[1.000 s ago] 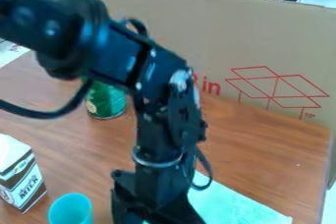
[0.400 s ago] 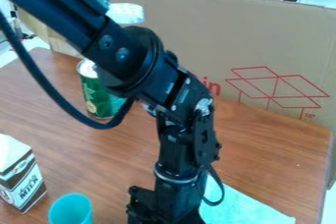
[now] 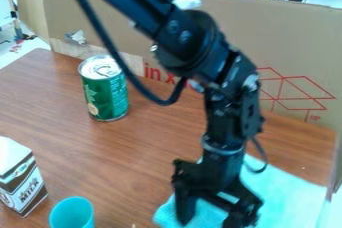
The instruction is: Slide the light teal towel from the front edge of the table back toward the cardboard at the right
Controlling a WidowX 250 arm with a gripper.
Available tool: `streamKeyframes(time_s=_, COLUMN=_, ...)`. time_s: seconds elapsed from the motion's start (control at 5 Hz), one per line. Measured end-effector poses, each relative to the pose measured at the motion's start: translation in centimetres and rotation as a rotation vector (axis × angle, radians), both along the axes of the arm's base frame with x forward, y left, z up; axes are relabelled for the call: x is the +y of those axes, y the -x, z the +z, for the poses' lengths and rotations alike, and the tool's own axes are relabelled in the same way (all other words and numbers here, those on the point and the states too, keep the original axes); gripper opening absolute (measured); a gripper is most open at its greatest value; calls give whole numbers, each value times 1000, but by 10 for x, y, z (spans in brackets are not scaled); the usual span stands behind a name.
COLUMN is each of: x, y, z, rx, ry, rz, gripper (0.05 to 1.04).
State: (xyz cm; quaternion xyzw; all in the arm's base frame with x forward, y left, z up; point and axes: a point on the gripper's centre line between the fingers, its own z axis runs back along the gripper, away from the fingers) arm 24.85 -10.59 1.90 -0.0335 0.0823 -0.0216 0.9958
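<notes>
The black gripper [image 3: 211,216] hangs low at the bottom, right of centre, over a turquoise cloth [image 3: 287,192]. It is open, its two fingers apart, and cloth shows between them. Whether the fingertips touch the cloth, I cannot tell. The cloth lies on the wooden table, spreading from under the gripper toward the right edge; part of it is hidden behind the gripper.
A green can [image 3: 105,94] stands upright at the upper left. At the lower left are a milk carton [image 3: 23,179] and a turquoise cup [image 3: 72,214]. A cardboard wall [image 3: 294,37] borders the table's back [image 3: 153,147].
The arm and gripper have moved right, uncovering the can. The cloth's visible far edge now lies farther right and farther back. The can, carton and cup have stayed in place.
</notes>
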Motion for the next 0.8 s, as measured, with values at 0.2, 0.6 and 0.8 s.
streamKeyframes(time_s=0.2, x=-10, y=-36, z=0, rx=-35, ry=-6, rz=29, gripper=1001)
streamKeyframes(time_s=0.6, x=-10, y=-68, z=0, rx=-31, ry=-16, rz=114, gripper=1001)
streamKeyframes(time_s=0.8, x=-1, y=-66, z=2, rx=-41, ry=-29, rz=149, gripper=1000)
